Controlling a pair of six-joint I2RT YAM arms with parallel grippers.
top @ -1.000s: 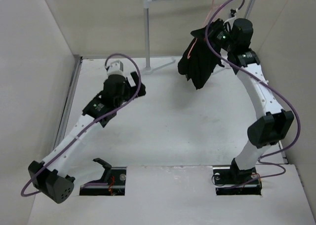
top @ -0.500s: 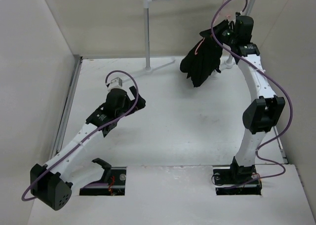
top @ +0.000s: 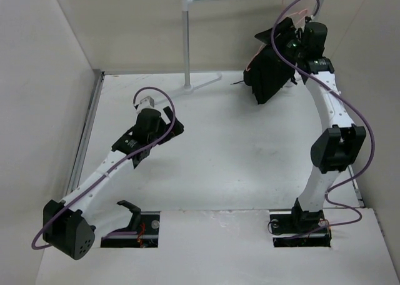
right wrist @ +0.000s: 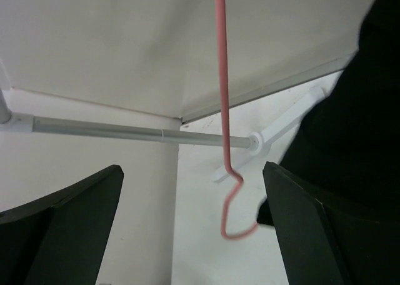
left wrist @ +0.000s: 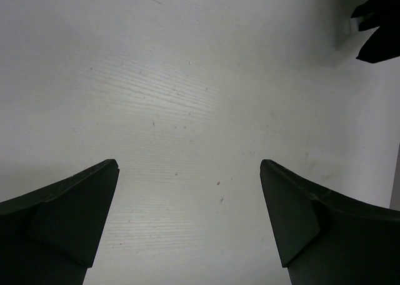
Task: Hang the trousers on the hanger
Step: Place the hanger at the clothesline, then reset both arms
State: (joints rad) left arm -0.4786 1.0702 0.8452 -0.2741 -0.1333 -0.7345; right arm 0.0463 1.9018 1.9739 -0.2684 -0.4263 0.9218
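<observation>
The right pincer [right wrist: 192, 167] is standing wide and gripping nothing. The pink hanger [right wrist: 220, 79] wire is running down through the gap between its fingers, touching neither. The black trousers [right wrist: 350, 129] are hanging close beside its right finger, apparently carried by the hanger, with the rail [right wrist: 112, 130] lying just beyond. Whether the hook is sitting over the rail is not clear. Letting go cleanly likely means backing the pincer straight out along the gap, keeping both fingers off wire and cloth so nothing is dragged down. The left pincer [left wrist: 189, 163] is hovering wide over the table [left wrist: 187, 79], holding nothing.
</observation>
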